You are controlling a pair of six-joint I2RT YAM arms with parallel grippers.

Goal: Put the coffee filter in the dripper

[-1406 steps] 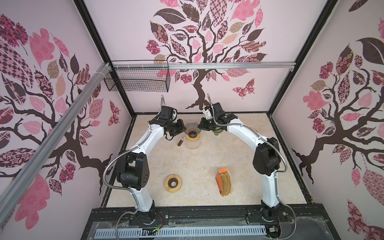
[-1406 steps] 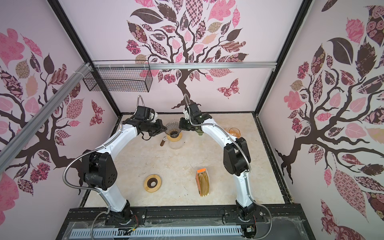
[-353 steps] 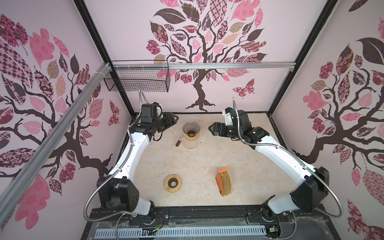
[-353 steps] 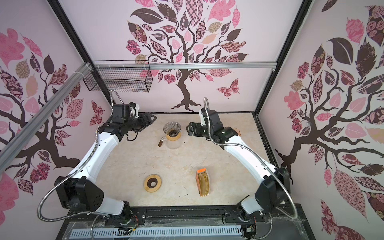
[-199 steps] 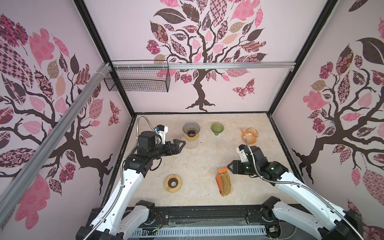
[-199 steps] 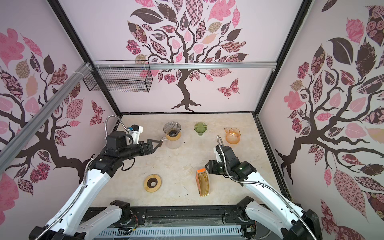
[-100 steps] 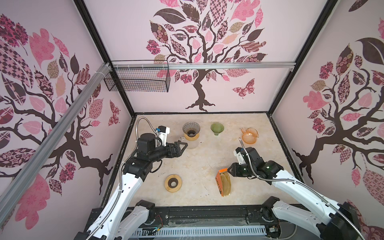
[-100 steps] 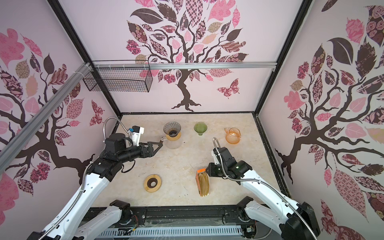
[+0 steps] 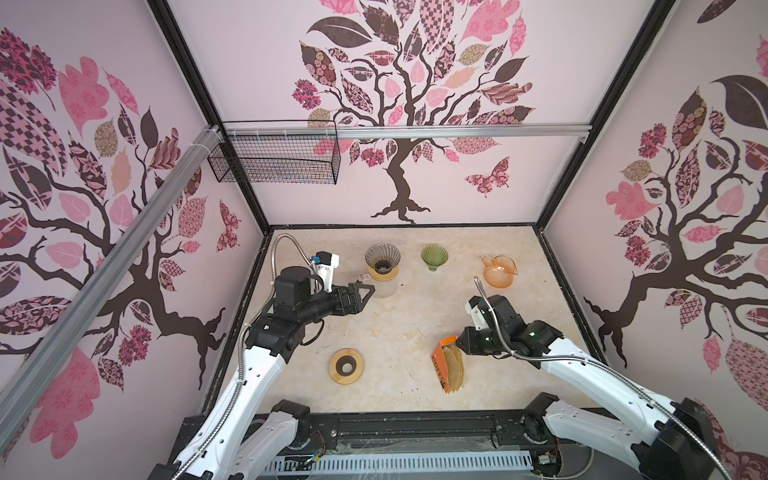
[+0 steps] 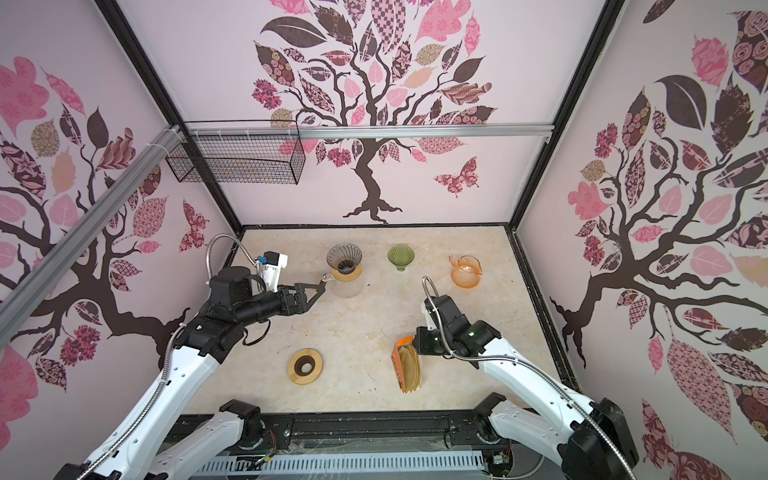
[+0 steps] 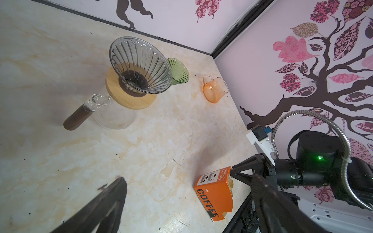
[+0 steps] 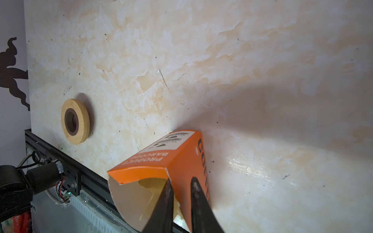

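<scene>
Step in hand, as I read it: gripping the box by its card wall to shift it. The right gripper (image 9: 458, 343) is at the open end of the orange box (image 9: 444, 368), which lies on the surface (image 9: 407, 320) near the front edge. Its fingers (image 12: 164, 201) stand close together with a slim gap, one inside the mouth and one outside the card wall. They pinch the card. The filters (image 9: 456, 365) sit stacked inside, tan edges showing.

To do it well: hold the wall, not a sheet by its rim. Move slowly, since the light box may tip.

The left gripper (image 9: 362, 293) hangs near the carafe's handle (image 11: 77, 119) but apart from it. Its fingers (image 11: 109, 201) are spread wide and hold nothing. The grey glass dripper (image 9: 382, 258) sits on a wooden collar atop the carafe (image 11: 115, 119), empty — the likely target.

Around:
- A green dripper (image 9: 434, 255) is beside the grey one.
- An orange jug (image 9: 498, 272) is toward the right wall.
- A wooden ring (image 9: 347, 365) is well apart from the box.

The left arm lies close to the dripper — it may crowd the approach. The green dripper could be knocked.
</scene>
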